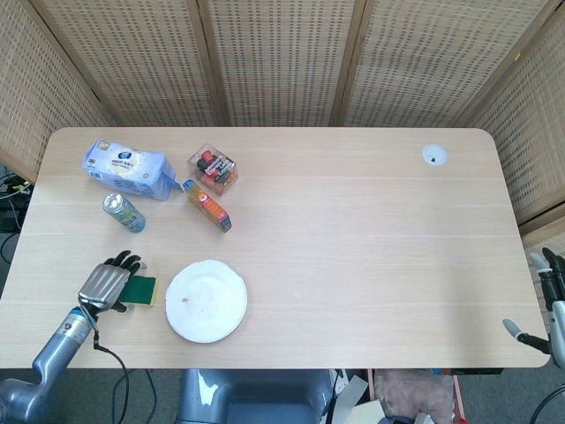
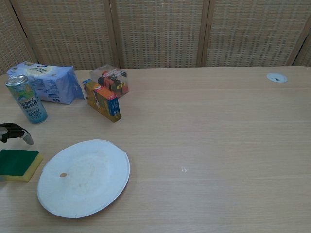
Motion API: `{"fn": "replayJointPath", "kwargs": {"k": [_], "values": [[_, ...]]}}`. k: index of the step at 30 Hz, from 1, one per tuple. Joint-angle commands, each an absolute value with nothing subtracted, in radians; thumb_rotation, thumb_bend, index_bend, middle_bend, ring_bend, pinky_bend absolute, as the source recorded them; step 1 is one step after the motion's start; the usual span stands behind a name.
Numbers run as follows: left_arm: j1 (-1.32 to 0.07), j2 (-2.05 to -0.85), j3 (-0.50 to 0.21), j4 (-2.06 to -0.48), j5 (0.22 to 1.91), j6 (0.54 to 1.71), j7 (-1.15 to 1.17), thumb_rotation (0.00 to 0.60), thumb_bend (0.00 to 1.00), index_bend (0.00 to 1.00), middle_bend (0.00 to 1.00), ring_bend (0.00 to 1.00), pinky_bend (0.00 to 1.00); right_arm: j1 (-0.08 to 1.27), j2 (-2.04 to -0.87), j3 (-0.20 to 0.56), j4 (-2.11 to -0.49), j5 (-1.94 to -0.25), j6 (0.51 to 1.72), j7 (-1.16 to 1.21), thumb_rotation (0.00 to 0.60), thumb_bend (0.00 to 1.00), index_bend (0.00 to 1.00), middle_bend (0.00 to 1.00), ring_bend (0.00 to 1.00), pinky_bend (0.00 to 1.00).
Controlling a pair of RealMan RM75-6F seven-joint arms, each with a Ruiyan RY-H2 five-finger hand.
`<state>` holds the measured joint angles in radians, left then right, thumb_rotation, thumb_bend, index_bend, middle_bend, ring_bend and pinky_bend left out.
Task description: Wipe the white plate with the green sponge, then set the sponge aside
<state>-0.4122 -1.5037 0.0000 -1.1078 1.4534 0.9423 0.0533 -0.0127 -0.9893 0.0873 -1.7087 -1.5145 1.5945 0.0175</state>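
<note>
Overhead, we see our left hand [image 1: 108,284] with fingers spread, covering the green sponge [image 1: 141,289]; the chest view shows only fingertips [image 2: 14,131]. The sponge lies crosswise, left of the white plate [image 1: 207,300].

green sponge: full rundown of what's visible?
The green sponge is a flat rectangular pad, dark green scouring face up over a yellow foam layer. It lies flat on the table just left of the white plate, apart from it. In the head view the left hand covers its left part; whether it grips is unclear.
</note>
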Motion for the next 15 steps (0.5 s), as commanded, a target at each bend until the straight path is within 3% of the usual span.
{"fn": "replayJointPath", "kwargs": {"k": [1,7,15], "values": [[-0.421,-1.513,0.0,-1.101,1.444,0.928,0.046,0.6,0.0,0.25,0.19,0.12,0.28,-0.012,-0.988,0.087,-1.708,-1.513,1.592,0.023,0.6,0.0,0.0,0.0,0.0,0.0],[-0.425,-1.524,0.003,-1.085,1.442,0.93,0.035,0.6,0.0,0.41,0.36,0.27,0.37,-0.011,-0.985,0.087,-1.707,-1.512,1.589,0.03,0.6,0.0,0.0,0.0,0.0,0.0],[-0.426,-1.479,-0.01,-1.135,1.465,1.009,0.055,0.6,0.04,0.45,0.4,0.3,0.38,-0.01,-0.985,0.088,-1.705,-1.511,1.588,0.034,0.6,0.0,0.0,0.0,0.0,0.0]]}}
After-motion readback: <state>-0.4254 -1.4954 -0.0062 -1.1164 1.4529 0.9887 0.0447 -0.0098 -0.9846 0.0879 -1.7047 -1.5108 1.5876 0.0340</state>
